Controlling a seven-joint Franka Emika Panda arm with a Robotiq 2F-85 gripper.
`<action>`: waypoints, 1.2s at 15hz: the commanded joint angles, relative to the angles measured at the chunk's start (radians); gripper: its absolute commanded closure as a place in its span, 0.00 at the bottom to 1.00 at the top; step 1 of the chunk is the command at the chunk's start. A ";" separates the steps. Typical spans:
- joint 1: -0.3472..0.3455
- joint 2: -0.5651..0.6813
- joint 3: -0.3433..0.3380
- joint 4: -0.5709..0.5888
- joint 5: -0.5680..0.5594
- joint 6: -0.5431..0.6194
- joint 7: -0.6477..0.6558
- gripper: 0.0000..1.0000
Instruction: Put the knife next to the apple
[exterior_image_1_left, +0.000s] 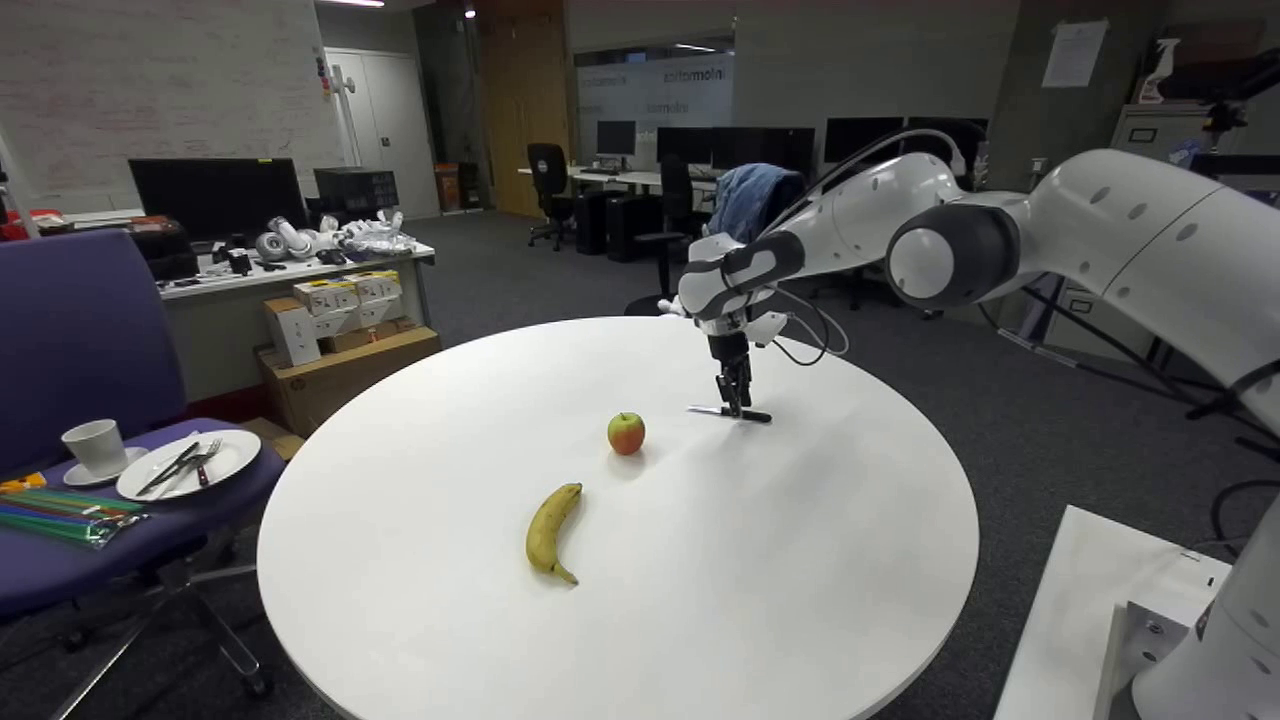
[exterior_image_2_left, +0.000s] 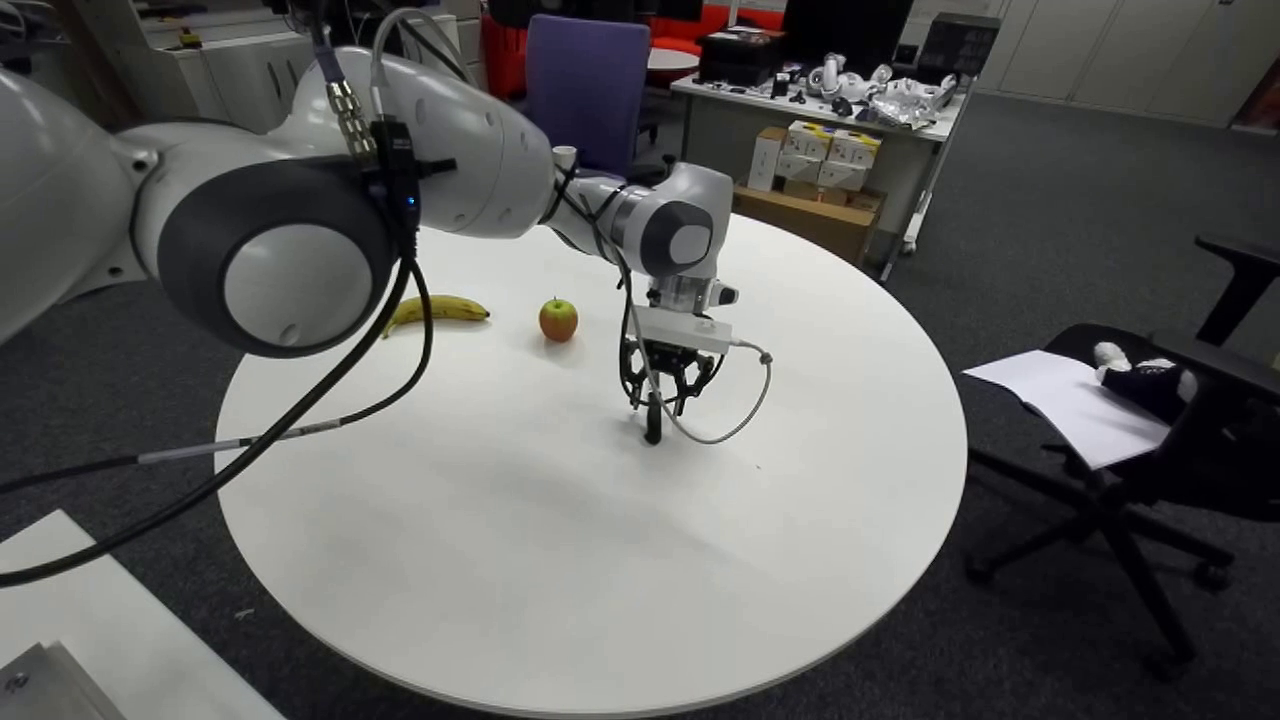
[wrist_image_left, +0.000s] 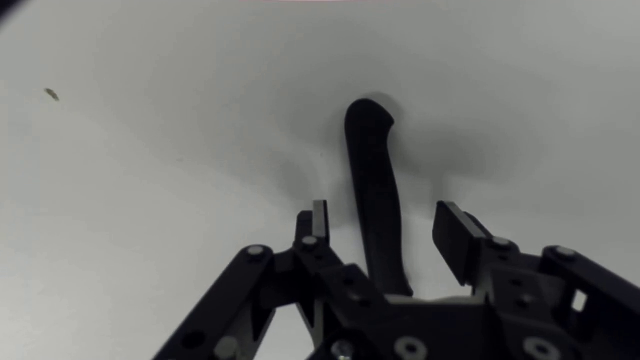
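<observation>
The knife (exterior_image_1_left: 760, 416) has a black handle and a pale blade and lies flat on the white table. Its handle also shows in an exterior view (exterior_image_2_left: 653, 422) and in the wrist view (wrist_image_left: 375, 185), where the gripper body hides the blade. My gripper (exterior_image_1_left: 737, 402) points down over the knife; it also shows in an exterior view (exterior_image_2_left: 662, 408). In the wrist view the gripper (wrist_image_left: 381, 206) is open, with one finger on each side of the handle and a gap on both sides. The red and green apple (exterior_image_1_left: 626, 434) stands apart from the knife; it also shows in an exterior view (exterior_image_2_left: 558, 320).
A yellow banana (exterior_image_1_left: 548, 530) lies on the round table (exterior_image_1_left: 420, 620) beyond the apple from the knife; it also shows in an exterior view (exterior_image_2_left: 450, 308). A purple chair (exterior_image_1_left: 90, 330) beside the table holds a plate (exterior_image_1_left: 240, 452) with cutlery and a cup (exterior_image_1_left: 95, 446).
</observation>
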 joint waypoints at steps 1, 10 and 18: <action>-0.001 0.022 0.001 0.060 -0.004 -0.057 0.015 0.63; -0.007 0.024 0.002 0.068 -0.002 -0.071 0.013 0.92; -0.003 -0.009 -0.006 0.055 0.001 -0.059 0.020 0.92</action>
